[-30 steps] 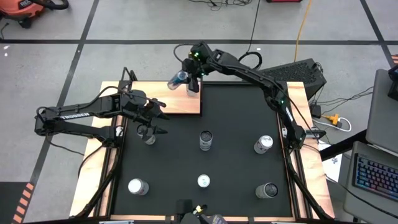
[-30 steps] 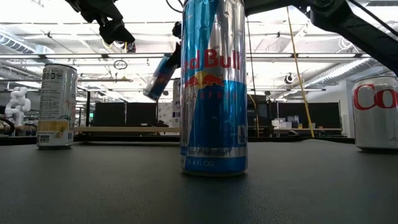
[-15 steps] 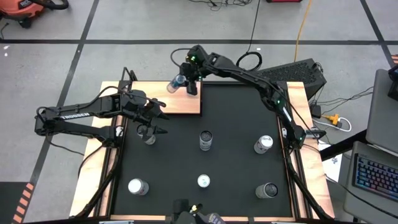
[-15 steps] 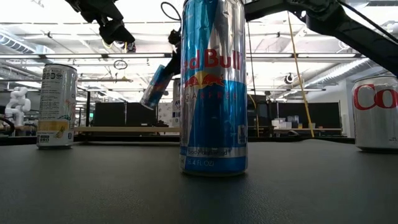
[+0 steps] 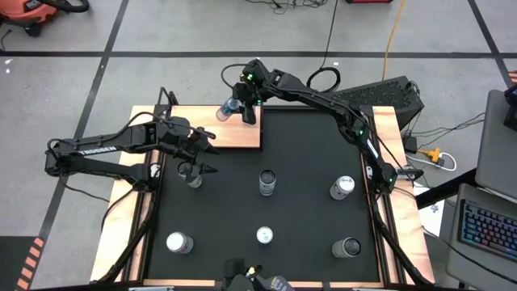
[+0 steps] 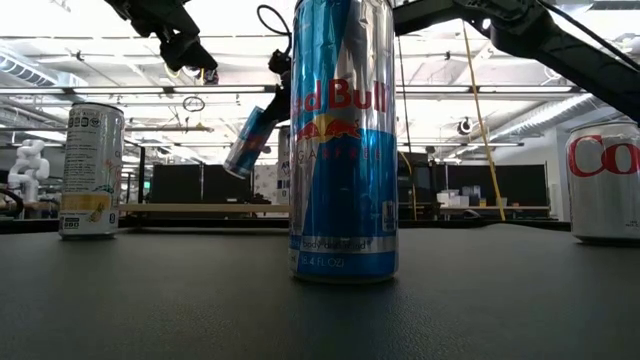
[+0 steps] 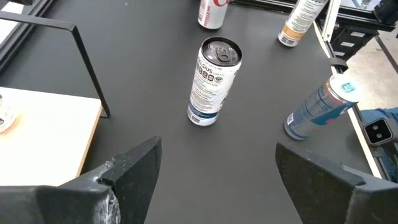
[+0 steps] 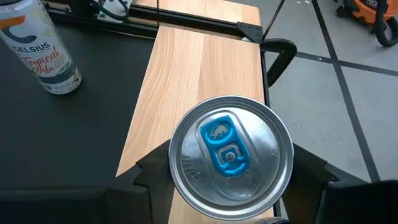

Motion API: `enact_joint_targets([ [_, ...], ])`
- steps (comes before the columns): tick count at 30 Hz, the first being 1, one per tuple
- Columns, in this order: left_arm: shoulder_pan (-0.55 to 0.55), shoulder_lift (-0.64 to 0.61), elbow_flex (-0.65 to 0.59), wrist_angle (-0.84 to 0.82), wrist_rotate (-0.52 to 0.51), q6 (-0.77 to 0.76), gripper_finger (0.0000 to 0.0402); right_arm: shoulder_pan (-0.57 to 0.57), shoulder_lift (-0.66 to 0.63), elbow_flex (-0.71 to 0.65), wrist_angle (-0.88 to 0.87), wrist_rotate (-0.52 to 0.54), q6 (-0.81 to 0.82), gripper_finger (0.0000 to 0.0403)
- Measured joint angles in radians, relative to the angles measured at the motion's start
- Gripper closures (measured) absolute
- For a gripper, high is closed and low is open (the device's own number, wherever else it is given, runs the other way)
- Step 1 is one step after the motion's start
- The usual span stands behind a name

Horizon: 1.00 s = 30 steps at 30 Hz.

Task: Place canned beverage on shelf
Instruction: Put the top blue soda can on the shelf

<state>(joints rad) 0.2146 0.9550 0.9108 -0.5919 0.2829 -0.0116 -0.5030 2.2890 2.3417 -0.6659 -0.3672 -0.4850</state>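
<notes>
- Right gripper (image 5: 242, 103), at upper centre of the high view, pinches a slim blue-and-silver energy drink can (image 5: 231, 105) by its body, the can tilted with its top toward the frame's right.
- Compared with a second ago, that can has barely moved in the high view, still above the shelf (image 5: 212, 129); in the low view it has sunk a little and moved left (image 6: 246, 144).
- My reading: the carry is nearly done; the can hangs over the board and what remains is to right it, lower it and let go.
- Left gripper (image 5: 202, 153), at left of centre in the high view, has not moved; its fingers are spread wide with nothing between them, above a white printed can (image 7: 213, 81).
- Shelf: flat pale wood with straight grain (image 8: 199, 87), thin black metal uprights at the corners.
- Held can: smooth round aluminium lid with a blue pull tab (image 8: 231, 158), glossy sides.
- Mat (image 5: 307, 170): matt black, finely textured in the low view.
- Other cans stand upright on the mat, among them a tall Red Bull can (image 6: 343, 140) filling the low view's centre.
</notes>
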Motion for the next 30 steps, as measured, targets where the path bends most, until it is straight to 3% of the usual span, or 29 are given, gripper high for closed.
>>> enact_joint_targets([
  [20,0.0,0.0,0.0,0.0,-0.013,0.075,0.0081,0.004,-0.001,0.0,-0.069,-0.003,-0.002,0.0182],
  [30,0.035,0.0,0.0,0.01,-0.39,0.155,0.0081,0.037,-0.001,0.0,-0.073,-0.008,-0.012,0.0182],
])
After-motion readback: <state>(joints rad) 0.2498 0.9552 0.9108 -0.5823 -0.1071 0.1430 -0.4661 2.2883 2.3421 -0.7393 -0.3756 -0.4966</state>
